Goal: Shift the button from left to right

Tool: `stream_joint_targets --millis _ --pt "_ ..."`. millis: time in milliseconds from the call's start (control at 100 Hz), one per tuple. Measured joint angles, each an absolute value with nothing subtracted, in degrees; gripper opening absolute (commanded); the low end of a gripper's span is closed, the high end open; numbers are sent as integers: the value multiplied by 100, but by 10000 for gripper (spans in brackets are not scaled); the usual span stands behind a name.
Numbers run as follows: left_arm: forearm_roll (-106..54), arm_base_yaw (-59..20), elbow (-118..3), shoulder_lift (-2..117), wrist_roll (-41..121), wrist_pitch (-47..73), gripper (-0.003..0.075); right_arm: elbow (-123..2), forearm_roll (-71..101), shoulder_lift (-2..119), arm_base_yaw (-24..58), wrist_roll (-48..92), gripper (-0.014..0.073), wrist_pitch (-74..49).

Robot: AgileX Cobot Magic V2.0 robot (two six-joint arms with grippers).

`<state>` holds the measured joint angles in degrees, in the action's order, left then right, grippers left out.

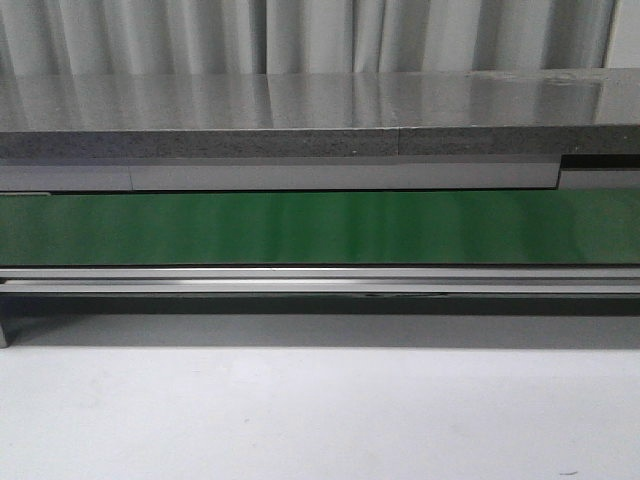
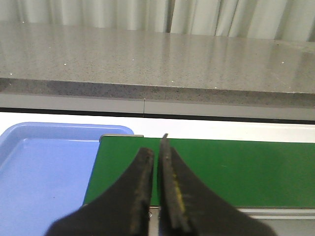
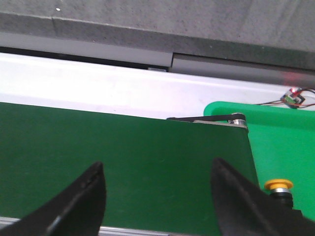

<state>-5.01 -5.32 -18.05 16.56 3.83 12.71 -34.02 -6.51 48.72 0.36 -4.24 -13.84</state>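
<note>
Button (image 3: 278, 185) in tray (image 3: 285, 142) beside belt (image 3: 123, 162) end

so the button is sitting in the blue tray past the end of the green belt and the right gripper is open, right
Not quite: the button sits in the green tray, not the blue one. The right wrist view shows its yellow cap there, just past the end of the green belt, partly hidden by a finger. The right gripper is indeed open.

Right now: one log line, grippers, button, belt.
left gripper: shut, empty, over belt by blue tray | right gripper: open, over belt | button: in green bin
</note>
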Motion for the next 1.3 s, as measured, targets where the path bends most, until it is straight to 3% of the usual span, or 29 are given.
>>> stream_joint_targets --millis 170,390,590,1299 --pt "-501 -532 -1805 1656 383 1271 5 -2695 -641 3736 216 -424 400 -1270" --pt "-501 -532 -1805 1656 383 1271 5 -2422 -641 2672 238 -424 132 -1242" --pt "-501 -532 -1805 1656 383 1271 5 -2419 -629 2497 238 -424 -75 -1543" --pt "-501 -532 -1805 1656 383 1271 5 -2398 -619 2497 238 -424 -68 -1476"
